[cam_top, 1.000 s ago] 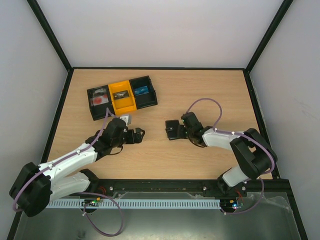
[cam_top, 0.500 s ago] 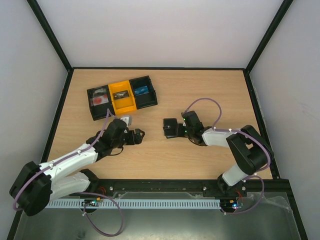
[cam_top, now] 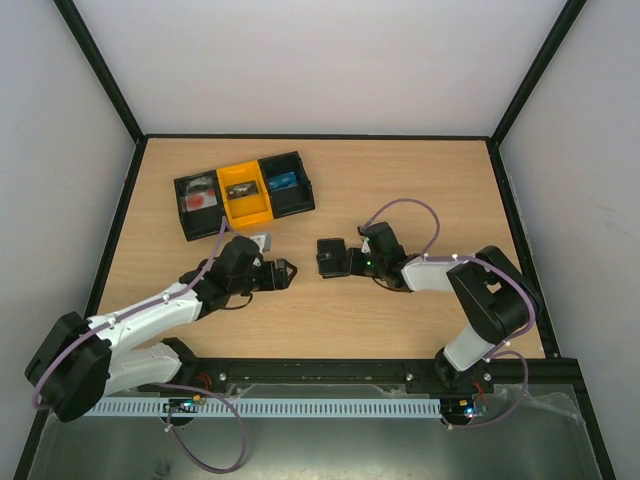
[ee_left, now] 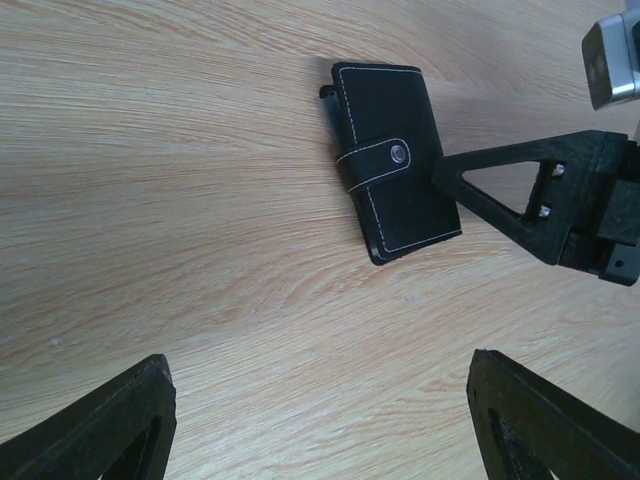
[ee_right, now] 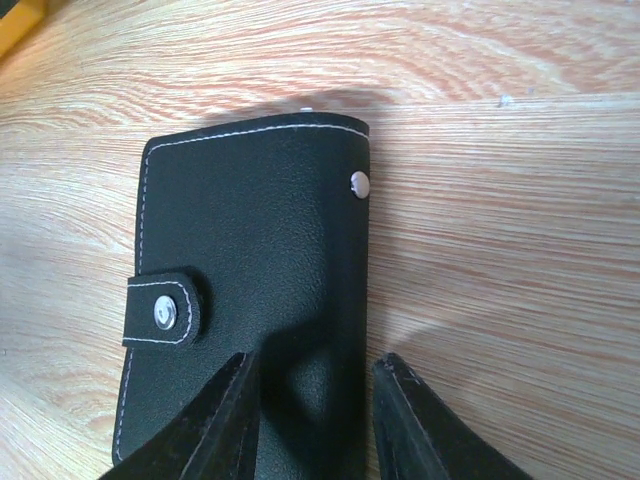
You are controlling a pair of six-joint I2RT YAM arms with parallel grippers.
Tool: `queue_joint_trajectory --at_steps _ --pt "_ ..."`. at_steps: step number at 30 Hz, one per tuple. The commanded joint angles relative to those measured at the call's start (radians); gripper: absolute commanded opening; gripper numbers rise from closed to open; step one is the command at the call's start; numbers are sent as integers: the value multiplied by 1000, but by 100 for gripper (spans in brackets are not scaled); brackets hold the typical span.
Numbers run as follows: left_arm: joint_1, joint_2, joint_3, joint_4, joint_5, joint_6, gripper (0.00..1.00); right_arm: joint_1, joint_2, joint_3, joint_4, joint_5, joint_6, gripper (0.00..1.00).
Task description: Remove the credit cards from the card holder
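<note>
The card holder [cam_top: 331,257] is a black wallet lying flat on the table, its tab snapped shut. It also shows in the left wrist view as the card holder [ee_left: 395,160] and in the right wrist view as the card holder [ee_right: 250,270]. No credit cards are visible. My right gripper [cam_top: 352,262] is partly open at the holder's right edge: in the right wrist view the right gripper [ee_right: 315,375] has one finger over the leather and the other over bare wood. My left gripper [cam_top: 283,272] is a short way left of the holder. The left gripper [ee_left: 320,430] is wide open over bare wood.
A black-and-yellow three-compartment tray [cam_top: 247,205] stands at the back left with small items in it. A yellow corner of the tray [ee_right: 15,15] shows in the right wrist view. Black frame rails border the table. The right arm's finger [ee_left: 500,185] reaches in beside the holder.
The card holder has slid left across the table with my right gripper at its edge. My left gripper has shifted slightly right toward it and narrowed a little.
</note>
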Motion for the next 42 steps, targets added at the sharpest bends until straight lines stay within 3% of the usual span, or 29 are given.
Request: queue_joint_trajectory --at_steps 1,13,22,31,42 --pt "-5 13 30 37 33 -26 81 -9 -19 -4 -62 47 12 33" --pt "-6 41 30 58 48 -50 78 -12 67 21 -48 -11 -5 29" --pt "-12 90 28 72 45 -46 69 -12 9 6 -38 -63 2 3" --pt "-39 111 43 108 35 -67 64 0 -122 -50 22 -175 110 2" --pt "-88 287 112 193 97 -31 64 102 -222 -85 1 -93 164 2"
